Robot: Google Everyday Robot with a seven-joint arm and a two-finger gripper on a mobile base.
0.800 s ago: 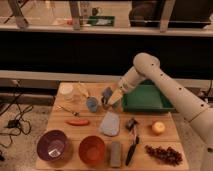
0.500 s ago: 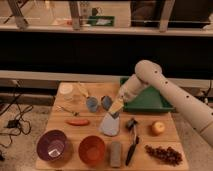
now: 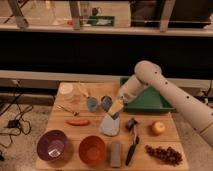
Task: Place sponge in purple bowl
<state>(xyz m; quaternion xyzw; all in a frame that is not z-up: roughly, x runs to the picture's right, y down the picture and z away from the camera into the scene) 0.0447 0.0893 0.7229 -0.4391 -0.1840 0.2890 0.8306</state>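
At table centre, the gripper has shifted off the sponge toward the pale pad; its opening cannot be told. The sponge lies on the table, well apart from the purple bowl; pickup appears outstanding.

Orange bowl sits just beside grey bar.

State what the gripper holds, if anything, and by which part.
It cannot be told; the gripper hangs by the upper edge of the pale pad.
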